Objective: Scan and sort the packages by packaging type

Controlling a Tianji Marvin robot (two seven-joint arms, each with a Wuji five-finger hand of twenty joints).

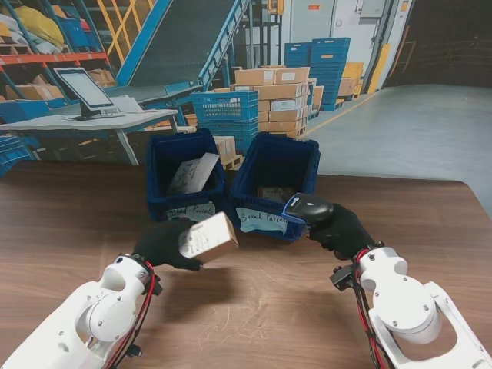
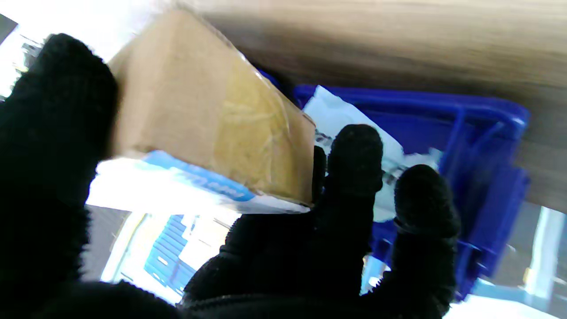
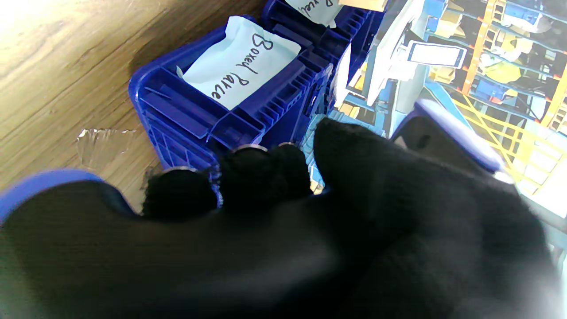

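Wooden table | right hand hides scanner grip | right bin contents unclear

Your left hand is raised off the table with fingers closed around a box, while your right hand grips a scanner, both arms reaching forward.

Count on the desk: two blue bins side by side at the far edge, each wearing one handwritten label, one white bag, two cardboard boxes, one scanner, and two black-gloved hands.
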